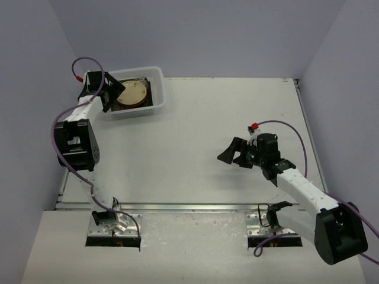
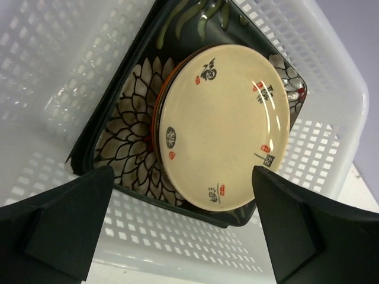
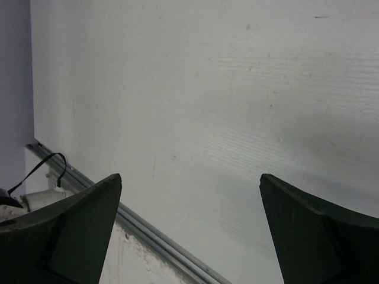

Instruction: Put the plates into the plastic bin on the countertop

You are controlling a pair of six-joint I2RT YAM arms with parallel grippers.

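We count at least four plates [image 1: 134, 94] stacked in the one plastic bin [image 2: 53, 71] (cream plate [image 2: 222, 124] on top, orange rim [image 2: 157, 112] beneath, flowered black square and another black square lowest); left gripper [image 2: 182, 195] hovers over them, jaws apart; right gripper [image 3: 189, 195] gapes above the countertop [image 1: 195, 136]

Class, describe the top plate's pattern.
Top plate: cream, black characters, red marks; left wrist view.

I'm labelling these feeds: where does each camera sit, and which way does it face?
Top external: above, behind the bases, looking down at the countertop; both arms show.
Left wrist: on left arm, looking into plastic bin at cream plate; open fingers show.
Right wrist: on right arm, facing countertop and metal rail; open fingers show.
Shared: top and left wrist both see bin and plate.
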